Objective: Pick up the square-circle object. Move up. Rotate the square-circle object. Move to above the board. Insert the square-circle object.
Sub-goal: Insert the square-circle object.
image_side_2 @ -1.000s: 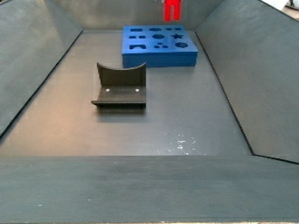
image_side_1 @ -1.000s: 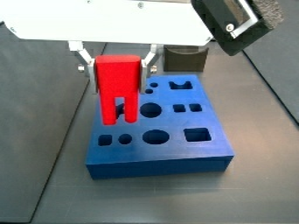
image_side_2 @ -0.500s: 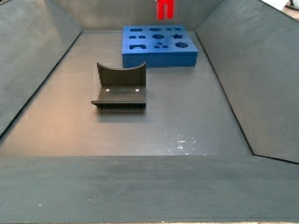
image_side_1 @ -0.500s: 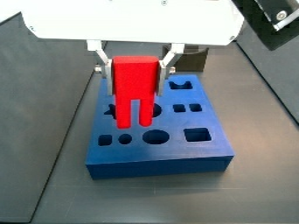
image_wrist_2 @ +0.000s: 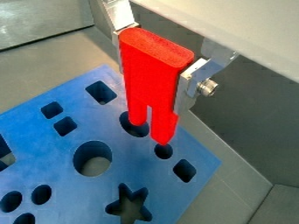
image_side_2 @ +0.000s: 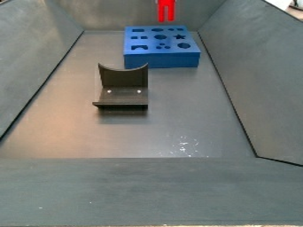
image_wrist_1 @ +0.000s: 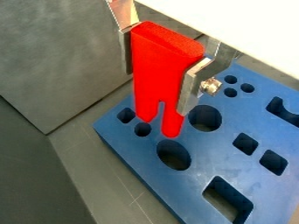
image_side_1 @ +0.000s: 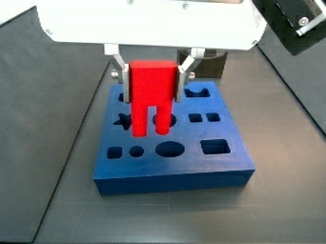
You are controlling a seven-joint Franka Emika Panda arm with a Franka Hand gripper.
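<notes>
Standing well apart to the left on the grey floor, the dark fixture [image_side_2: 120, 87] shows only in a side view, while the blue board [image_side_1: 173, 143] lies farther along with part of its star hole hidden behind the red piece. Pinching the square-circle object [image_side_1: 154, 92] by its upper body, the gripper [image_side_1: 154, 69] hangs above the board, prongs pointing down just over the cut-outs; whether they touch is unclear. Silver fingers [image_wrist_1: 195, 78] are cut off above by the white housing.
</notes>
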